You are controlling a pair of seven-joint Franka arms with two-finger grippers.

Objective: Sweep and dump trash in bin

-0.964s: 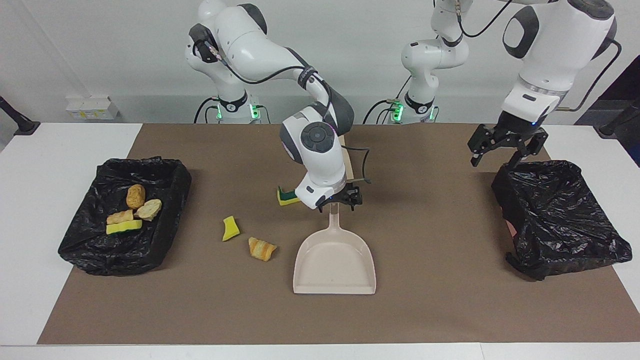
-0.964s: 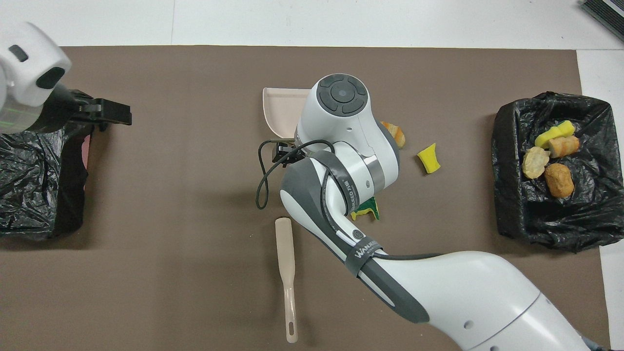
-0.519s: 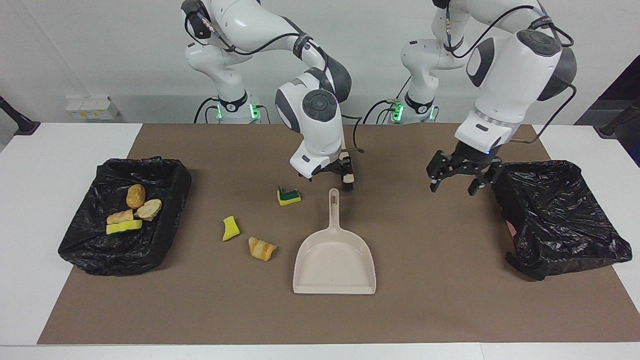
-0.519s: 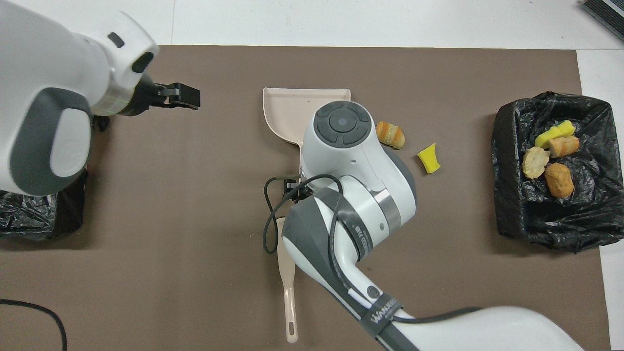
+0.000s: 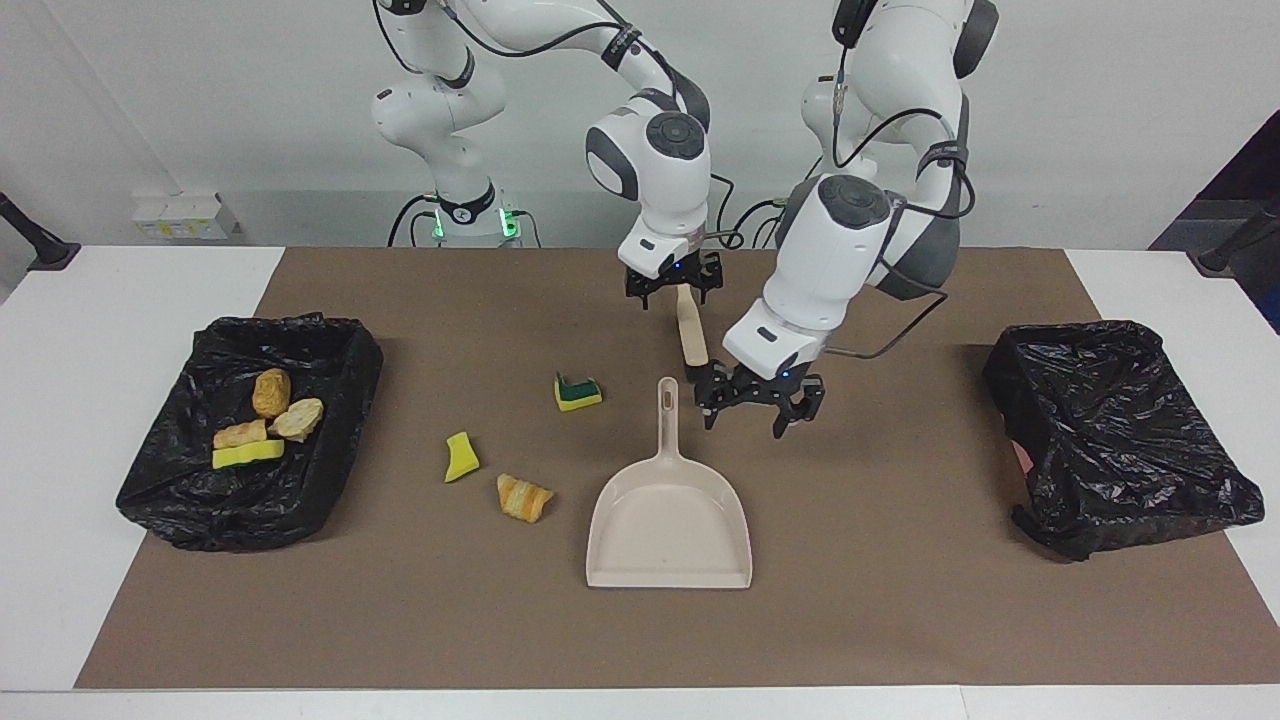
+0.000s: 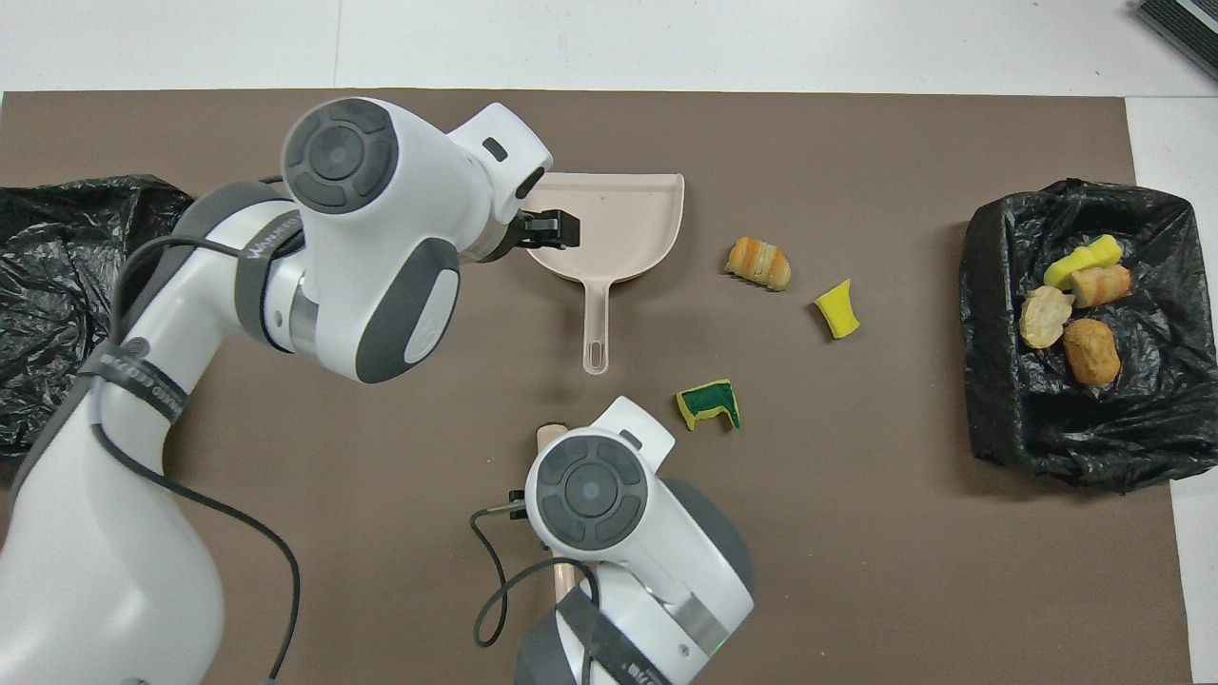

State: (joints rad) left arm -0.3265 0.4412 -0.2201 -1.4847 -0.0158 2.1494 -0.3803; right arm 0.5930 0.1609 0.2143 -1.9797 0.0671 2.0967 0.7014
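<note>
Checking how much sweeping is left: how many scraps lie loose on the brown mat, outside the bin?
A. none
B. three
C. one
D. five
B: three lie on the mat, a green-topped sponge bit, a yellow sponge bit and a bread-like chunk; the others sit in the bin.

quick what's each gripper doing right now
Left gripper: open, empty, above the mat beside the dustpan handle.
Right gripper: open, empty, over the brush.
</note>
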